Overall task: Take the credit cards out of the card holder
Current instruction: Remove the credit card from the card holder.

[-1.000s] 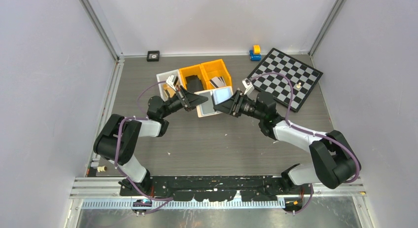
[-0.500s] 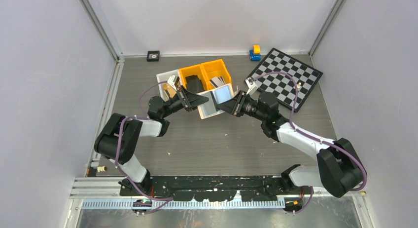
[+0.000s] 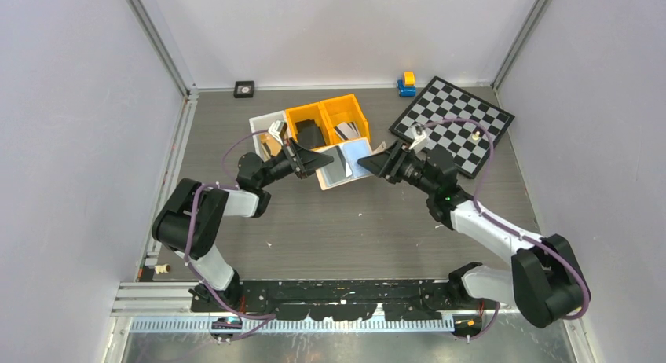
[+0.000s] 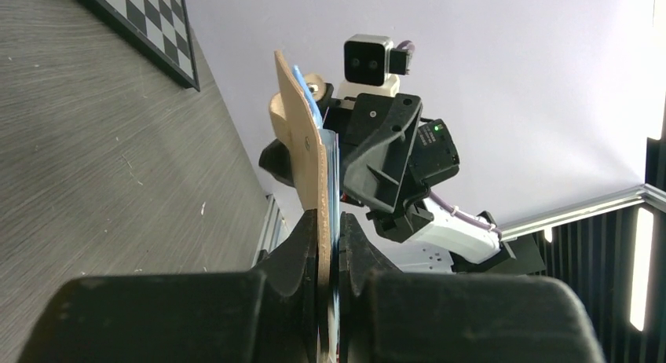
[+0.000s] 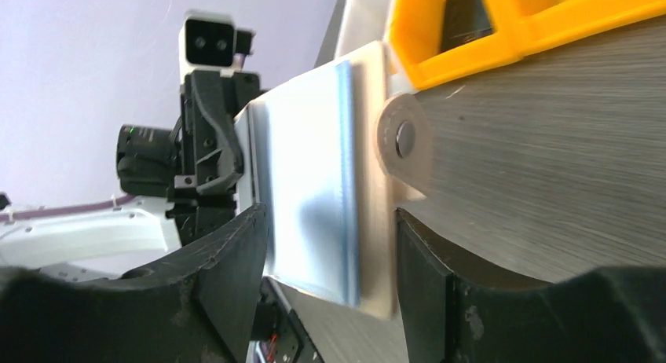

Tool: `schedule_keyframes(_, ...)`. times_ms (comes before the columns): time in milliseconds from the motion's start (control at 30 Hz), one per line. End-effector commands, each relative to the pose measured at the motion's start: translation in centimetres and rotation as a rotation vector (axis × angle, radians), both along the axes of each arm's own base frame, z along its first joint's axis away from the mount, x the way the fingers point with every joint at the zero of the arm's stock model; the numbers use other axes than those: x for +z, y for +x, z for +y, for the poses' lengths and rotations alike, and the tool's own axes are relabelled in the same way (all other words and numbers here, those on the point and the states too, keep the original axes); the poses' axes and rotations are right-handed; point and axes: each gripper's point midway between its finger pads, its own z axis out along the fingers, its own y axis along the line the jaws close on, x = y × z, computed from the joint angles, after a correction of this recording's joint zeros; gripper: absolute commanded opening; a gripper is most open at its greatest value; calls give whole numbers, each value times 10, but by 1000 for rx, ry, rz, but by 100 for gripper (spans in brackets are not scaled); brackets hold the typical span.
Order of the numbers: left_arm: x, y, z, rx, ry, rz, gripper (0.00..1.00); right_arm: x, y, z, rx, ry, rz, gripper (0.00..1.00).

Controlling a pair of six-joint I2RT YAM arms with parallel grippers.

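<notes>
Pinches the tan card holder [image 4: 302, 151] by one end in the left gripper [image 4: 328, 225], with fingers pressed tight against both faces, and holds it edge-up off the table [image 3: 353, 229], just in front of the orange bins [image 3: 343, 100]. Straddles the other end of the card holder with the right gripper [image 5: 328, 221], with fingers spread wide on either side; cannot tell about contact there. Shows a pale bluish inner face toward that side.

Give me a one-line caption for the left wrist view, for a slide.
Left claw shut on the card holder, seen edge-on, right arm beyond it, chessboard at top left.
</notes>
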Motion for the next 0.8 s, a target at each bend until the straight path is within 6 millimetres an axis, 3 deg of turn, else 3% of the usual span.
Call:
schedule_keyframes(0,20,2,5,13,-30,-92,0,12,12,-39,-177,7,-37,64)
schedule_keyframes(133,3,9,5,32,21,-31,0,23,11,-75,-335,-108,-79,65)
schedule_keyframes(233,-7,11,5,39,61,0,0,38,-2,-79,-323,-119,-148,62)
schedule_keyframes(367,-9,11,3,34,88,-1,0,56,-12,-47,-141,-71,-199,61)
schedule_keyframes(533,-10,7,-3,18,127,-18,0,37,-14,3,91,-64,-101,50)
schedule_keyframes(767,-6,2,-11,-18,132,-34,0,17,-15,27,190,-69,-27,47)
